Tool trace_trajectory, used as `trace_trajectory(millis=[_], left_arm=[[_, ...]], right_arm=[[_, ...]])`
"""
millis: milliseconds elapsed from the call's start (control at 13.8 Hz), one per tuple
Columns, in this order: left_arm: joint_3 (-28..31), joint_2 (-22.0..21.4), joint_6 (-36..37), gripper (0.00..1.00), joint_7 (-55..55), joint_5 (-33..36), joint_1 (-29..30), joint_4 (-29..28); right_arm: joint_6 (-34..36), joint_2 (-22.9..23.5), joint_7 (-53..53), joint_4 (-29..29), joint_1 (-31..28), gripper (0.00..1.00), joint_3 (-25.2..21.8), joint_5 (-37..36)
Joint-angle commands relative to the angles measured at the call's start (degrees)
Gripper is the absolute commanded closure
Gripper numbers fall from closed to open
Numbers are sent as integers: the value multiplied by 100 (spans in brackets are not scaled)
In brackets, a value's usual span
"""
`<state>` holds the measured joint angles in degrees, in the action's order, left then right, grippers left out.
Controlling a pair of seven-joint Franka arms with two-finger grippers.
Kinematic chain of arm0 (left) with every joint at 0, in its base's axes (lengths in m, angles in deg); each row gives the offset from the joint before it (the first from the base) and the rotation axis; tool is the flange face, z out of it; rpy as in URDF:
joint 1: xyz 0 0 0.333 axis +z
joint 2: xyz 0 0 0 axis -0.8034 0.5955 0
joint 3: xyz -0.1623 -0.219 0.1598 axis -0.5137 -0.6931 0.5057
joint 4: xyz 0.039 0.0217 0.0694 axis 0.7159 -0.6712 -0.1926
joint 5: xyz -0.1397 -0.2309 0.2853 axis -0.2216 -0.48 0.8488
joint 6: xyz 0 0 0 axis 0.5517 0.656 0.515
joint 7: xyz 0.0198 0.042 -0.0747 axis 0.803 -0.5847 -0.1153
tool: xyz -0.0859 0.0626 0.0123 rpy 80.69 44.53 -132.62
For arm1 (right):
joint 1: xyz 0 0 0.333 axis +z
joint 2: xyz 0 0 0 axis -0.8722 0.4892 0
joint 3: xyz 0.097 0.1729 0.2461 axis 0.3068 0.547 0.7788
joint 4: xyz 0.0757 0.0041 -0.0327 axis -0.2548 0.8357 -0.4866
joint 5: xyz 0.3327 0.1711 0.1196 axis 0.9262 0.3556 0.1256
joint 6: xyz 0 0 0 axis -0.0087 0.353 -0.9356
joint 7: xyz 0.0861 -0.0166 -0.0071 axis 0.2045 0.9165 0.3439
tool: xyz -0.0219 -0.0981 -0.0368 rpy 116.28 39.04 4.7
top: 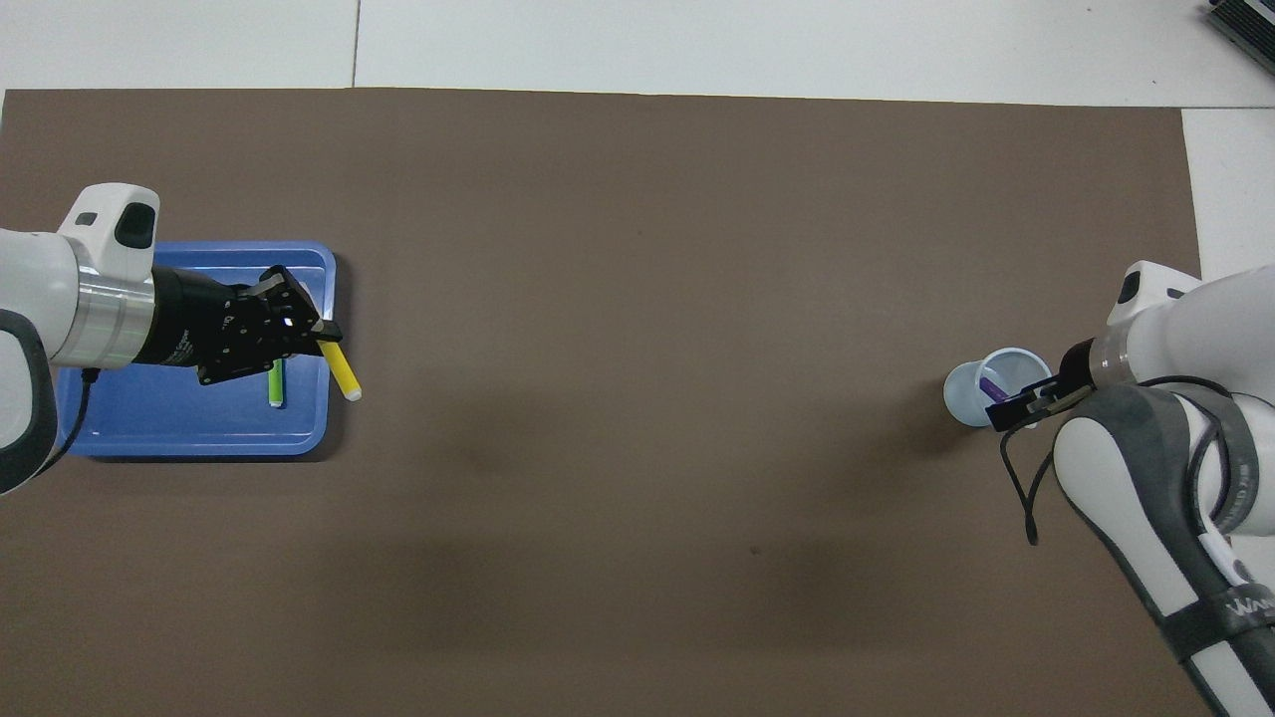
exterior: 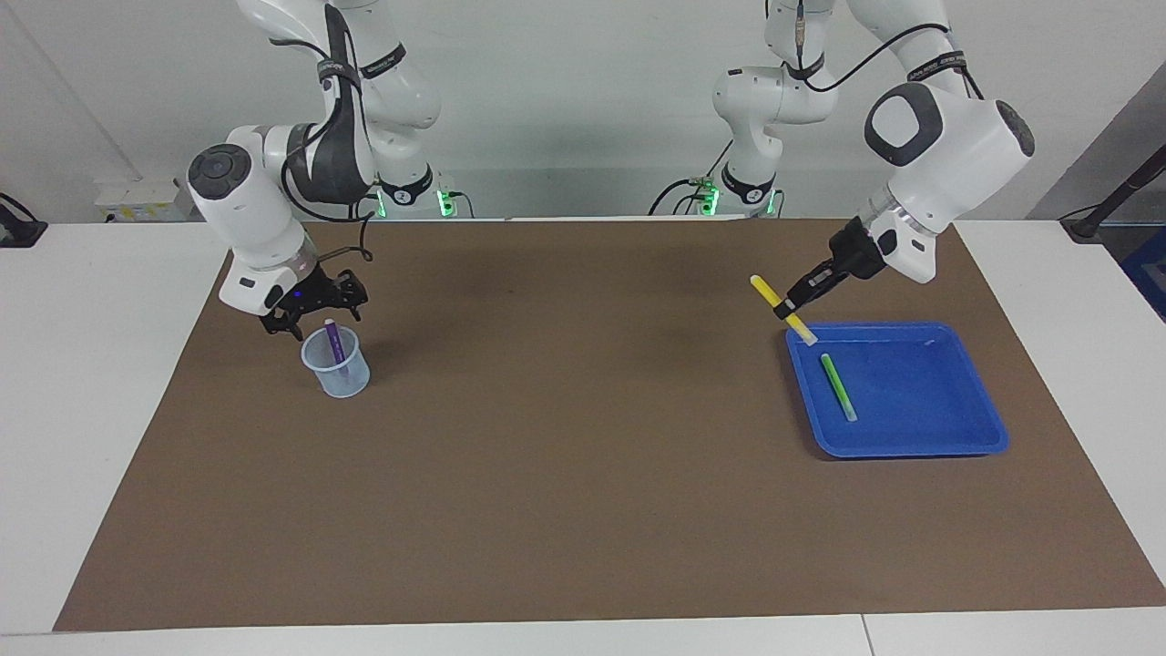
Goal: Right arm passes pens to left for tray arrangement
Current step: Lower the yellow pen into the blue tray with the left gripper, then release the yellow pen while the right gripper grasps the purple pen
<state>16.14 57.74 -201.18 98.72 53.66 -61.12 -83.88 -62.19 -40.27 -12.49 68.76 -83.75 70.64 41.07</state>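
My left gripper (exterior: 785,310) is shut on the yellow pen (exterior: 803,330), which it holds slantwise above the blue tray's (exterior: 911,446) rim, at the corner nearest the robots and the table's middle. From overhead, the yellow pen (top: 342,373) sticks out past the left gripper (top: 321,334) over the tray (top: 199,423) edge. A green pen (exterior: 838,386) (top: 275,386) lies in the tray. The purple pen (exterior: 335,344) (top: 991,386) stands in a translucent cup (exterior: 337,374) (top: 958,396). My right gripper (exterior: 314,319) (top: 1021,406) hangs open just over the cup, close to the purple pen's top.
A brown mat (exterior: 583,474) covers most of the white table. The cup stands toward the right arm's end and the tray toward the left arm's end, with bare mat between them.
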Motion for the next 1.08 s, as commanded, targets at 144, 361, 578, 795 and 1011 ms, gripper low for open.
trace_trajectory(millis=[144, 361, 578, 795, 1011], left_arm=[[-25, -102, 387, 100, -1016, 780, 379, 6], [-16, -120, 510, 100, -1719, 1184, 660, 6], [-16, -120, 502, 100, -2352, 1509, 889, -11], [-16, -67, 449, 100, -3116, 1748, 1126, -73], [-25, 20, 379, 100, -3618, 2099, 1214, -90]], right_arm=[[-111, -78, -232, 178, -175, 16, 80, -119], [-85, -69, -470, 187, -175, 23, 88, -119], [-85, -69, -839, 248, -175, 26, 88, -110], [-85, -78, -1050, 283, -175, 27, 88, -101], [-59, -78, -1112, 292, -184, 39, 88, -101]])
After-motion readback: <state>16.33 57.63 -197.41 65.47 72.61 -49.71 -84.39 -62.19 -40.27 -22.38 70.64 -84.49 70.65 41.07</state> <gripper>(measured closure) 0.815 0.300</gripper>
